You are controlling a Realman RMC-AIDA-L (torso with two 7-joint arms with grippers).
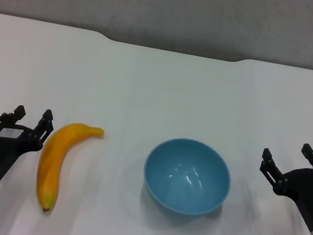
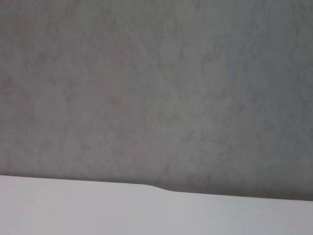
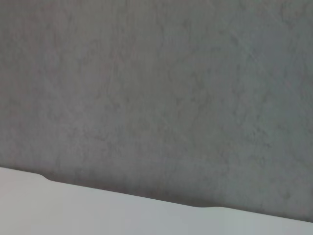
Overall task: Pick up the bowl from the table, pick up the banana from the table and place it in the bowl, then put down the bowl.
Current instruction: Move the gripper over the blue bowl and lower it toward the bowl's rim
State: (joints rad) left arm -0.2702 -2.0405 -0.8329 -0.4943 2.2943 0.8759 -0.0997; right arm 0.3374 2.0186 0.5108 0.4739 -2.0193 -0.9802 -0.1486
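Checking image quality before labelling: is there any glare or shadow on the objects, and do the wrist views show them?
Head view: bright reflections inside the bowl, a faint shadow beneath it, and the banana evenly lit. Both wrist views: only the grey wall and the table edge.

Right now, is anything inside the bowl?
No. The bowl shows only its bare glossy inside; the banana lies apart on the table. What is under the bowl is hidden.

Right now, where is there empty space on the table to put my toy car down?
The biggest bare patch is the far half of the table, between the notched back edge and the banana and bowl. A narrower strip lies between banana and bowl. It's tightest beside the left gripper, close to the banana. More room separates the bowl and the right gripper.
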